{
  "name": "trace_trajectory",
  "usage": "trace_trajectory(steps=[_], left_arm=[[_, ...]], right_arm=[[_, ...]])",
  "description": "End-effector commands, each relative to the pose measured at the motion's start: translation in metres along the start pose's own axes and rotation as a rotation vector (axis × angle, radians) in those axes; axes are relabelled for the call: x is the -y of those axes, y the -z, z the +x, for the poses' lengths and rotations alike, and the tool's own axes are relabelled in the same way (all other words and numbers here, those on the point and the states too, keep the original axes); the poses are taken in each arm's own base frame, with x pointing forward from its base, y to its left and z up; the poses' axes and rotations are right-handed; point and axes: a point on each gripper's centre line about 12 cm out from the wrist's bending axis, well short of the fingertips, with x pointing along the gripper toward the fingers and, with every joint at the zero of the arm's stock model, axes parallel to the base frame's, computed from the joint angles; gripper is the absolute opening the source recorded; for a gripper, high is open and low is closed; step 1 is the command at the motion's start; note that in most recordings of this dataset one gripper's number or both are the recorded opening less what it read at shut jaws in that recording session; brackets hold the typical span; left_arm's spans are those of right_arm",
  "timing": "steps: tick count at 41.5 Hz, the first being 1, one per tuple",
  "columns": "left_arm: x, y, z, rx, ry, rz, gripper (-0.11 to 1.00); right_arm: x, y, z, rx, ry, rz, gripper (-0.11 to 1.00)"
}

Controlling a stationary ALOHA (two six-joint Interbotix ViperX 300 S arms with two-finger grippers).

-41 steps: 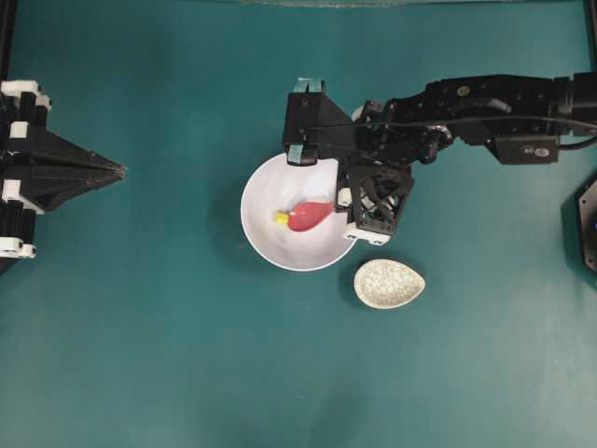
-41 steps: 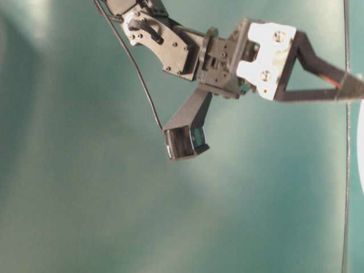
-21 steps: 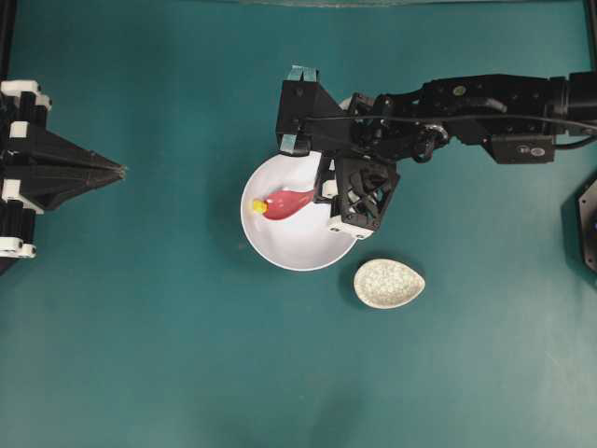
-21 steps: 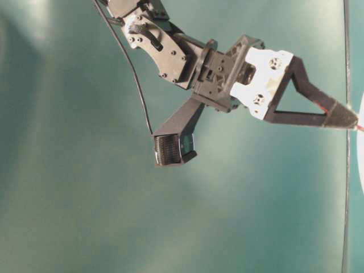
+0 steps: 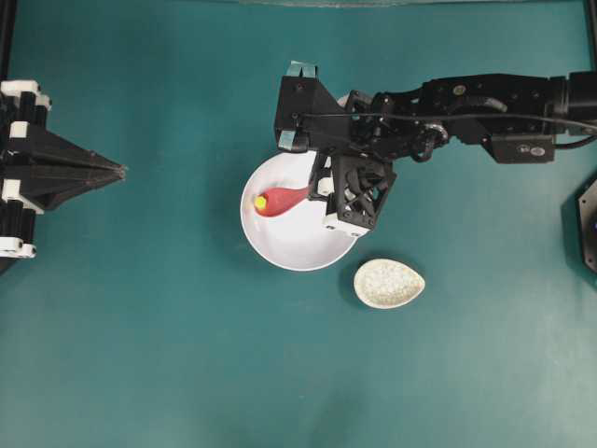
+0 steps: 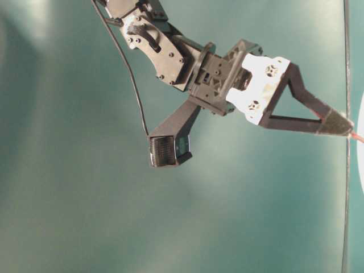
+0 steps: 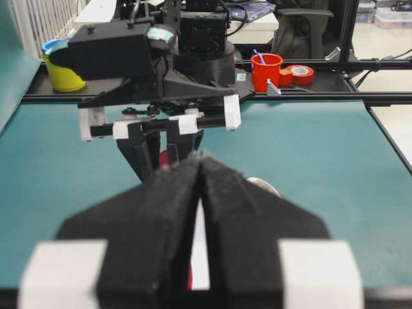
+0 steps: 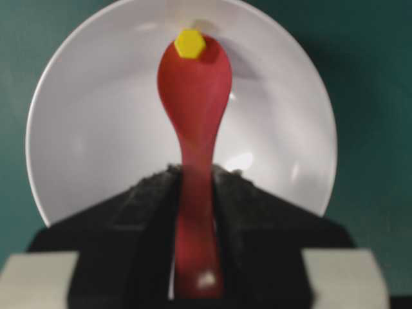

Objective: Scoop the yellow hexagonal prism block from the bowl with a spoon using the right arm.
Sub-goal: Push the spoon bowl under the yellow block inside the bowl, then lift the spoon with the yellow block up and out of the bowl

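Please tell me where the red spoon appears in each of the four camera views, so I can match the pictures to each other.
Overhead: the spoon lies over the left part of the white bowl.
Table-level: only a red sliver shows at the right end effector's tip.
Left wrist: a little red shows behind the closed fingers; too hidden to be sure.
Right wrist: centre, handle between the fingers.
Shared landmark: the right end effector.

Open green table [image 5: 187, 355] all around; speckled dish [image 5: 389, 284] sits apart from the bowl [image 5: 280, 247].
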Motion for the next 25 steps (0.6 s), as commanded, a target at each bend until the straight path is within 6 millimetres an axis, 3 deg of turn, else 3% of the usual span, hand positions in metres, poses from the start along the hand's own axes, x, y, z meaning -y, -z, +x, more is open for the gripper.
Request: trace_trajectory(steps=[1,13,25], left_arm=[[0.000,-0.004,0.002,0.012,0.002,0.001,0.00],[0.000,-0.004,0.002,0.012,0.001,0.003,0.00],[0.000,-0.004,0.002,0.012,0.001,0.003,0.00]], right_arm=[[-0.004,-0.016,-0.019,0.077,-0.001,-0.008,0.22],[-0.007,-0.017,-0.034,0.112,-0.007,-0.005,0.22],[-0.018,-0.019,-0.106,0.377,-0.006,-0.018,0.22]])
